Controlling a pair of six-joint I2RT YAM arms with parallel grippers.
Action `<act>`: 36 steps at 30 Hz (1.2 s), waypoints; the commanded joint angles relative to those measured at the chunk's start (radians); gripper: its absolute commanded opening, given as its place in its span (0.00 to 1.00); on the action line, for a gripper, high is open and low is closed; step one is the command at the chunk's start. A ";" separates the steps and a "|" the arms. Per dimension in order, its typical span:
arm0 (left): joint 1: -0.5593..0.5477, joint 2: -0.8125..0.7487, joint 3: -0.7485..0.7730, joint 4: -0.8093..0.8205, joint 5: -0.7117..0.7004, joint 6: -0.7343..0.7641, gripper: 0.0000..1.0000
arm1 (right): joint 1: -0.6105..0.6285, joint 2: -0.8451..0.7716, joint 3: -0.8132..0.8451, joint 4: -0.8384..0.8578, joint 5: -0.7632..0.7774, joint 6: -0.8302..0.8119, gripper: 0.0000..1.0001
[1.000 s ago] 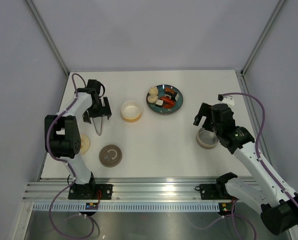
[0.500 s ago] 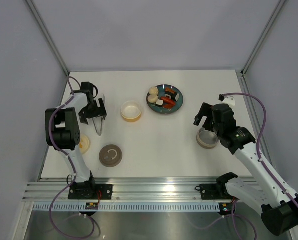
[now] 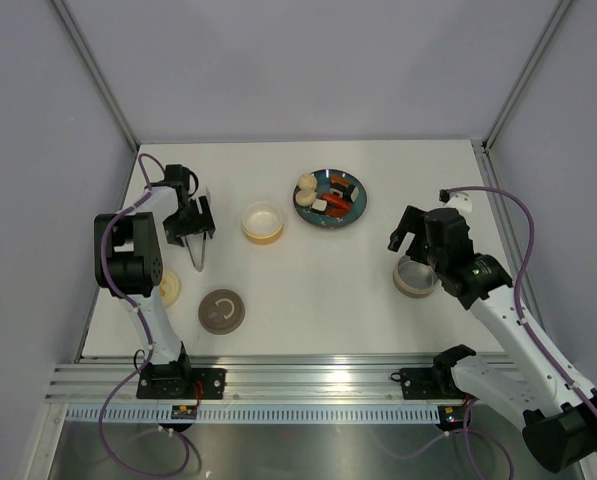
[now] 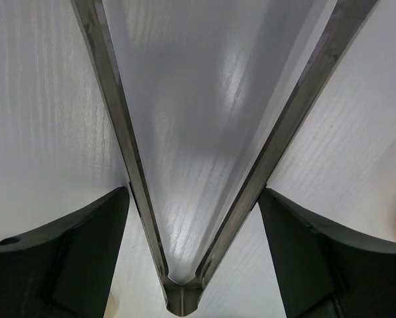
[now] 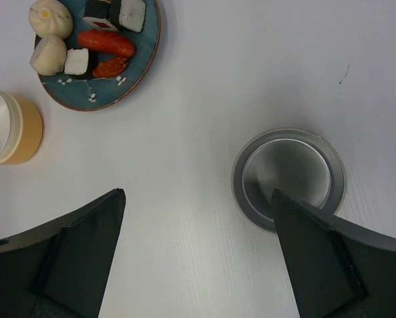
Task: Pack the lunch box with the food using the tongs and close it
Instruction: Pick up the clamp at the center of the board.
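Slim metal tongs lie on the white table at the left. In the left wrist view the tongs open in a V away from their hinge. My left gripper straddles them, one fingertip against the outside of each arm. The food sits on a teal plate: cream buns, red sausages and sushi bits. A round metal lunch box bowl stands at the right. My right gripper hovers open above its left side, holding nothing.
A cream-yellow cup stands left of the plate. A brown round lid lies near the front left, with a small cream lid beside the left arm's elbow. Grey walls enclose the table.
My left gripper has shifted a little to the left over the tongs and its jaws have narrowed onto their arms. The right arm and the other objects have not moved.
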 commanded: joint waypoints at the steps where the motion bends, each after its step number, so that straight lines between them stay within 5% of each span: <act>1: 0.000 0.017 0.022 0.041 0.024 0.000 0.84 | 0.001 -0.023 0.022 -0.011 0.007 0.024 0.99; 13: 0.003 0.056 0.038 0.070 0.030 -0.006 0.82 | 0.001 -0.038 0.008 -0.030 0.013 0.026 1.00; 19: 0.003 0.041 0.031 0.066 0.030 -0.004 0.61 | 0.000 -0.050 0.008 -0.042 0.011 0.038 0.99; 23: 0.002 0.009 0.025 0.057 0.025 0.002 0.81 | 0.001 -0.055 0.006 -0.036 0.004 0.044 1.00; 27: 0.004 0.006 0.007 0.057 0.019 0.003 0.88 | 0.001 -0.055 0.005 -0.037 0.002 0.049 1.00; 34: 0.000 0.011 -0.010 0.070 0.027 0.002 0.72 | 0.001 -0.067 -0.004 -0.045 0.025 0.047 1.00; 36: 0.000 0.012 0.002 0.063 0.030 0.003 0.54 | 0.001 -0.075 -0.006 -0.050 0.022 0.049 0.99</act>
